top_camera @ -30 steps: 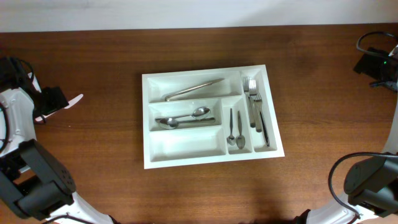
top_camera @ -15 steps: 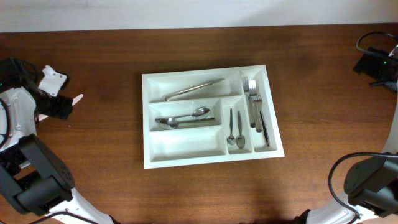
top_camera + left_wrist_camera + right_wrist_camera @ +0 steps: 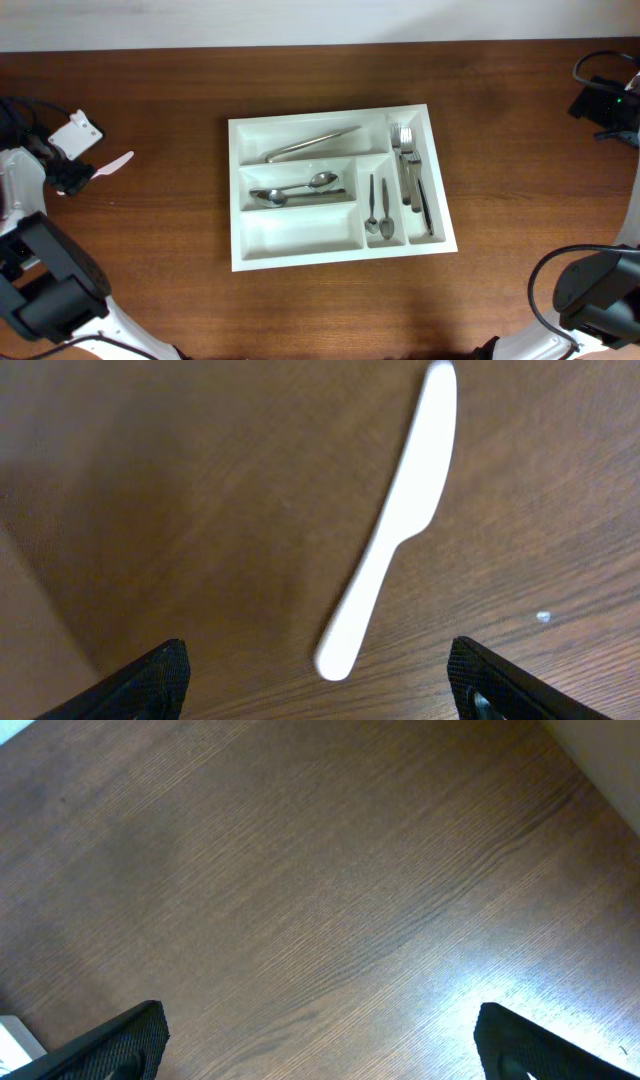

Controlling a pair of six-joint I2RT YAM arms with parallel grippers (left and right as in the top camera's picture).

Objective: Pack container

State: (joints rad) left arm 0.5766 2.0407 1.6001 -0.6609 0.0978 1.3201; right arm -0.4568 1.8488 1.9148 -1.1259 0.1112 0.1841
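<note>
The white cutlery tray [image 3: 245,255] lies mid-table. It holds a metal utensil in the top compartment, spoons in the middle one, small spoons in a narrow one and forks in the right one. The bottom wide compartment is bare. A white plastic knife [image 3: 115,163] lies on the table at the far left; it also shows in the left wrist view [image 3: 400,520]. My left gripper [image 3: 318,680] is open just above the knife's handle end, touching nothing. My right gripper [image 3: 320,1040] is open and empty over bare wood at the far right.
The right arm's base and cables [image 3: 603,100] sit at the table's far right edge. The left arm [image 3: 35,170] stands at the far left edge. A pale wall runs along the table's back edge.
My left wrist has turned and shifted slightly left. The white knife's blade now lies uncovered on the table beside it. The right arm has not moved.
</note>
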